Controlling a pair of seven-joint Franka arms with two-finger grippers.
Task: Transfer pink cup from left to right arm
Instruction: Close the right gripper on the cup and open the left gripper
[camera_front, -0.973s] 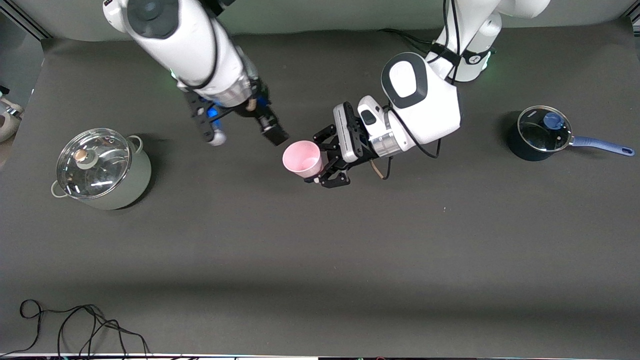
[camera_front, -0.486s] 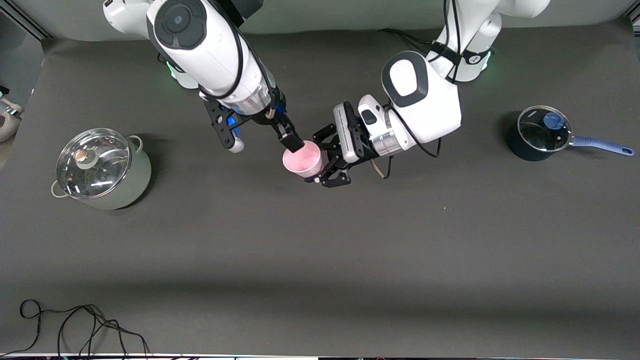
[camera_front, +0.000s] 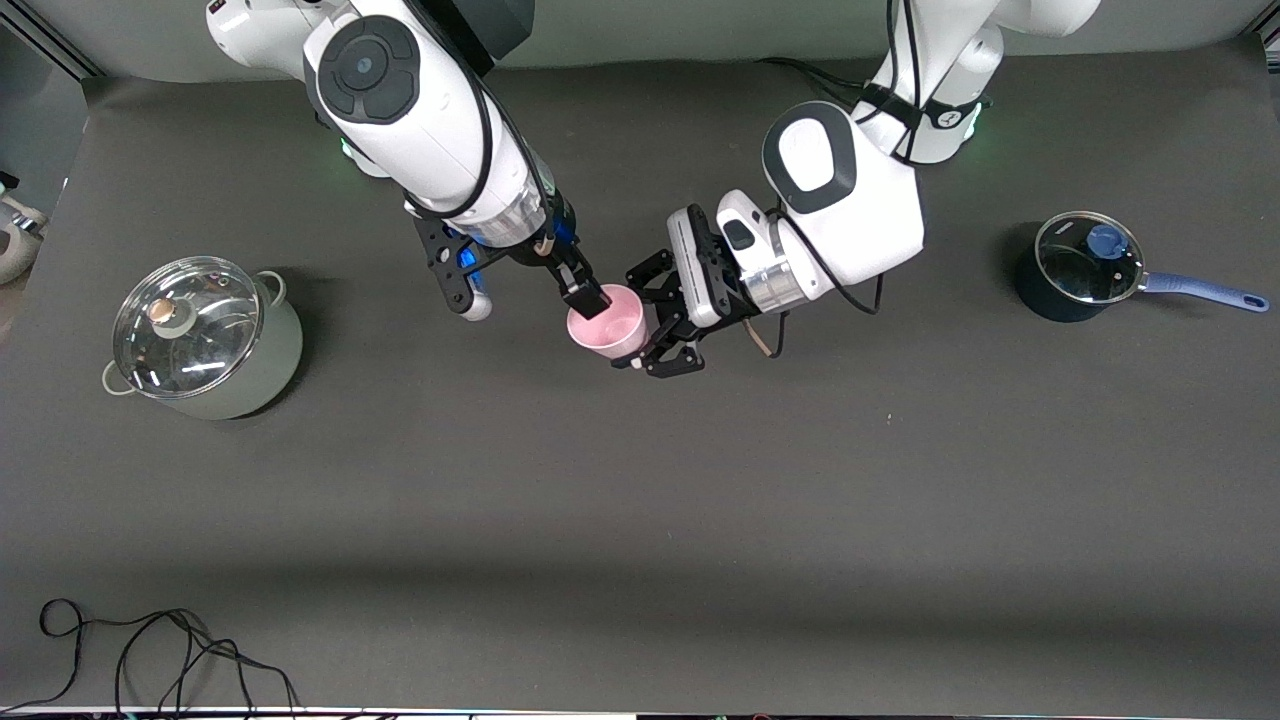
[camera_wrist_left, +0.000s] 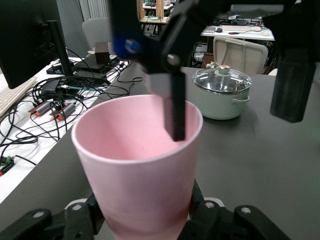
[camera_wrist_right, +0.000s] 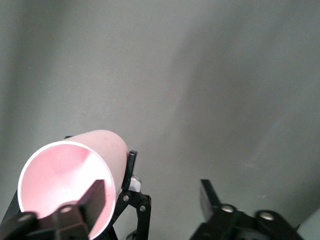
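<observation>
Above mid-worktop: right hand (camera_front: 530, 295), 1 finger now dipped inside pink cup (camera_front: 607, 326), gapes unclosed; left hand (camera_front: 655, 330) clamps the cup. Handover imminent.

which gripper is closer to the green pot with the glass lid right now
Right. The right gripper hangs over the table between the pale green lidded pot and the small pink plastic cup, one finger inside the cup. The left gripper, holding the cup, sits toward the left arm's end.

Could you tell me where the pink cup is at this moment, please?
The pink cup is in the air over mid-table, clamped in the left gripper, with one finger of the open right gripper dipped inside its rim.
</observation>
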